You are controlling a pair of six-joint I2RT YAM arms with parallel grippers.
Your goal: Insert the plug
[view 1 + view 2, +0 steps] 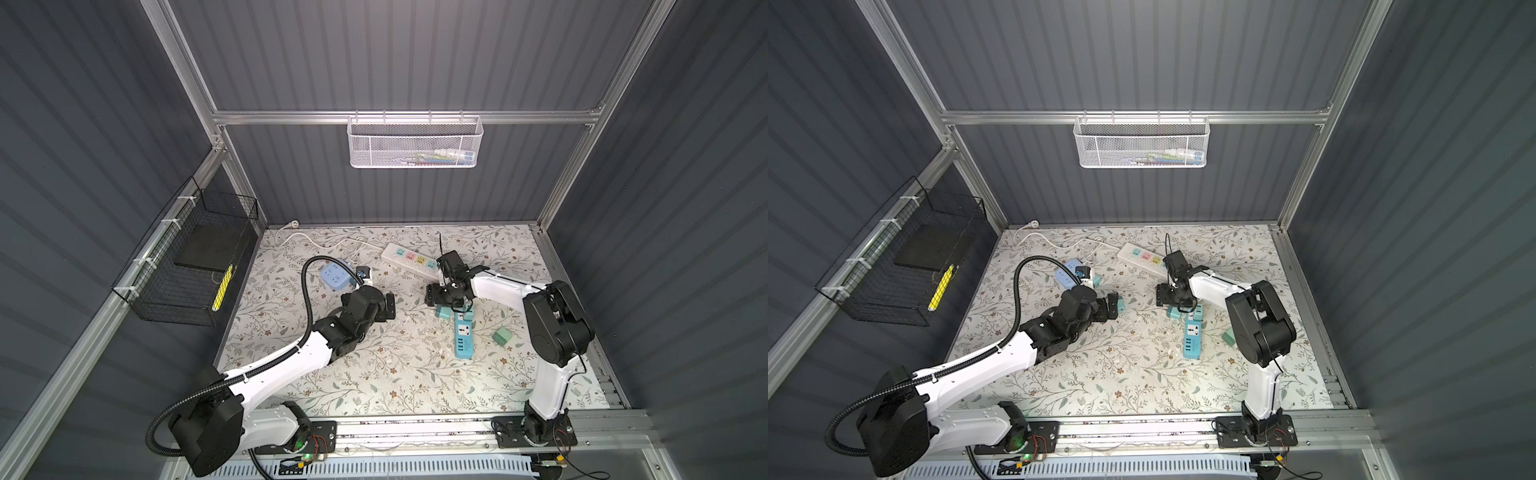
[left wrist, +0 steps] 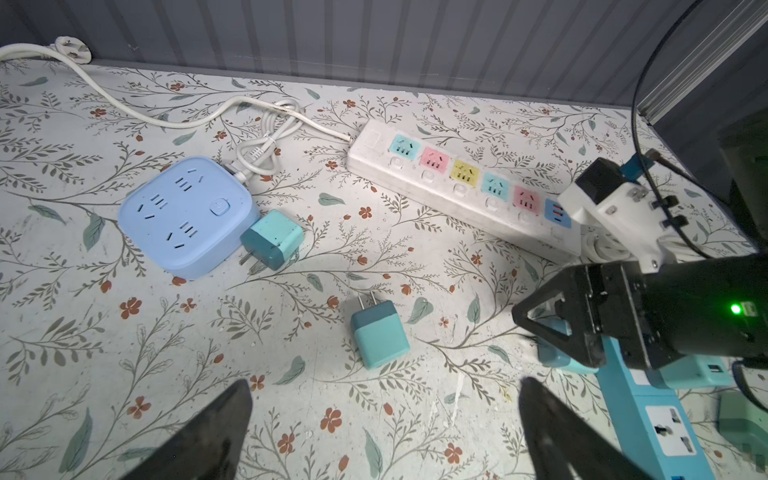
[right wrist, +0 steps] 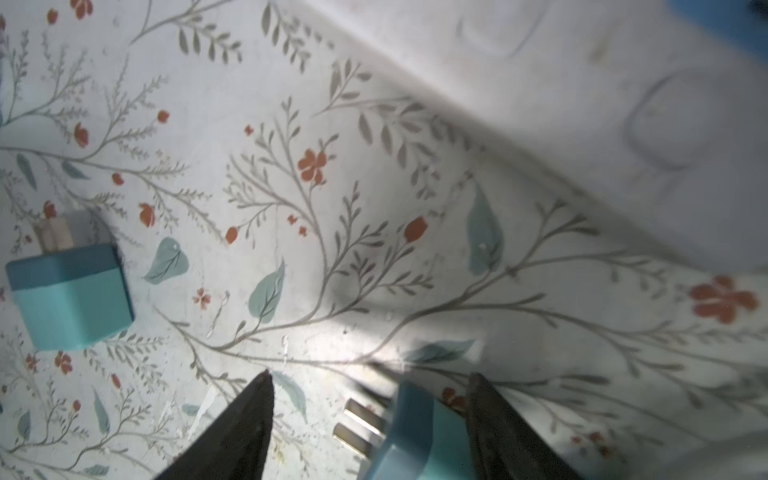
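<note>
The right gripper (image 3: 370, 375) stood part-open, loose around the plug (image 3: 415, 432), and the left gripper (image 2: 385, 383) wide and empty; a square, firm grip seemed needed.

White mesh basket (image 1: 374, 145) hangs from back rail (image 1: 291, 117); black wire basket (image 1: 174, 303) at left holds dark slab (image 1: 205, 248), yellow strip (image 1: 222, 289).
</note>
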